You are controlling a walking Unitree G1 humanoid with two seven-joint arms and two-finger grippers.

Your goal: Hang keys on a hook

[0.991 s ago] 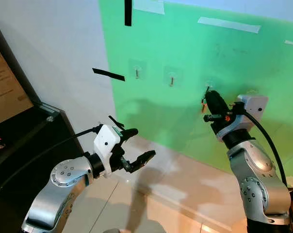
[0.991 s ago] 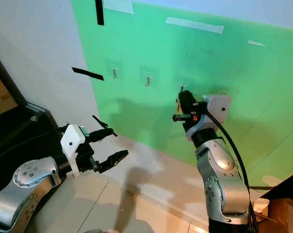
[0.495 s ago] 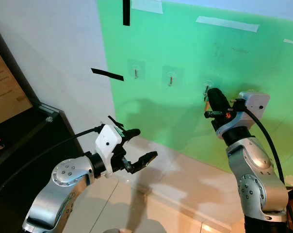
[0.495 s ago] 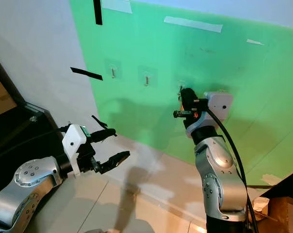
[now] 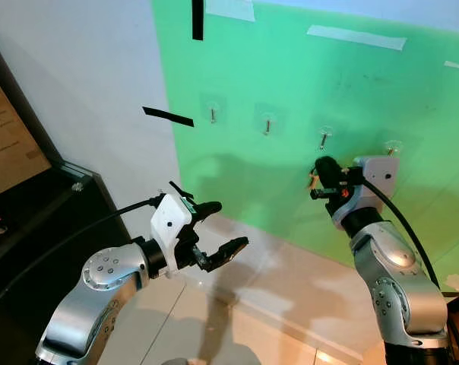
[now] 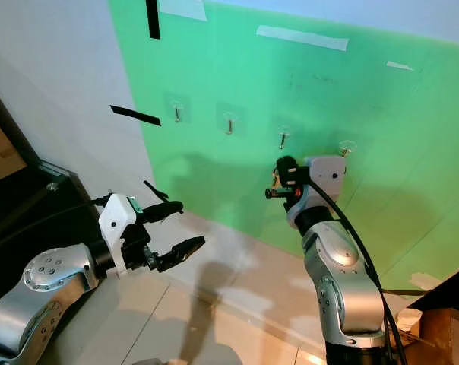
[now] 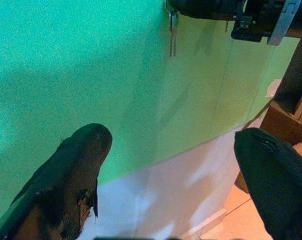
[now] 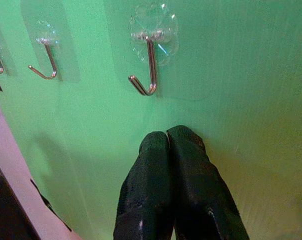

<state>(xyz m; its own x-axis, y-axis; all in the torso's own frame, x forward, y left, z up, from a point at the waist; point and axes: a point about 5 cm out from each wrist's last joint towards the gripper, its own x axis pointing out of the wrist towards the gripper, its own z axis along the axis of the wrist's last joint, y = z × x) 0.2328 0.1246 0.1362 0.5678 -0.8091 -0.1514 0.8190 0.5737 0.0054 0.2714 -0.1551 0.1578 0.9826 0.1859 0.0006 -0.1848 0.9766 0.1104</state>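
- The left hand (image 5: pixel 218 228) hovers in front of the wall, its two long black fingers spread wide with nothing between them.
- The right hand (image 8: pixel 166 142), raised to the green wall (image 5: pixel 366 99), has its fingers pressed together; in the left wrist view the keys (image 7: pixel 172 35) dangle beneath them.
- Just above, the right wrist view shows a bare bent-wire hook (image 8: pixel 148 70) on a clear plastic pad.
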